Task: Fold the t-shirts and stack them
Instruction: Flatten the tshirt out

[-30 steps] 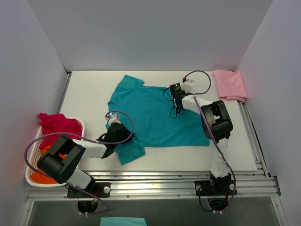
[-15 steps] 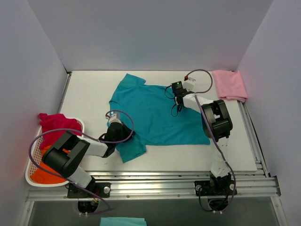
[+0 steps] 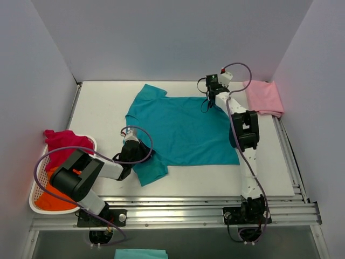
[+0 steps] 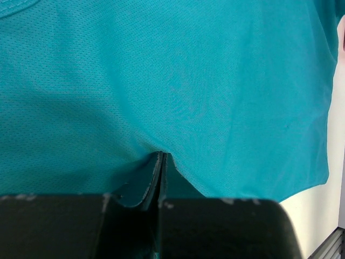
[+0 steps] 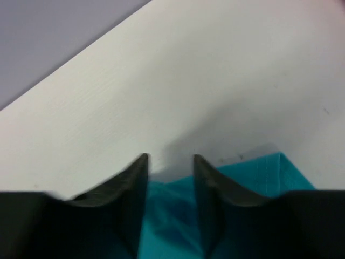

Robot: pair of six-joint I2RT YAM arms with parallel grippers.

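**teal t-shirt (image 3: 183, 132) flat mid-table — right arm now at its far corner**

Since a second ago the right gripper (image 5: 170, 162) went from the shirt's right part to the far right corner, now drawn out flatter. Its jaws are slightly parted, with the cloth corner between them (no pinch visible). The left gripper (image 4: 161, 159) is clamped on the near left sleeve, barely moved. The pink t-shirt (image 3: 263, 97) lies folded far right on the table (image 3: 102, 108) — the magenta-red t-shirt (image 3: 64, 141) drapes over the basket (image 3: 95, 141) and the orange t-shirt (image 3: 51, 200) sits inside.

The left arm (image 3: 102, 168) lies low and bent, its left gripper (image 4: 161, 157) pinched tight on the shirt (image 4: 215, 81). The right arm (image 3: 245, 129) stretches far forward, its right gripper (image 5: 170, 159) angled downward, jaws slightly parted.
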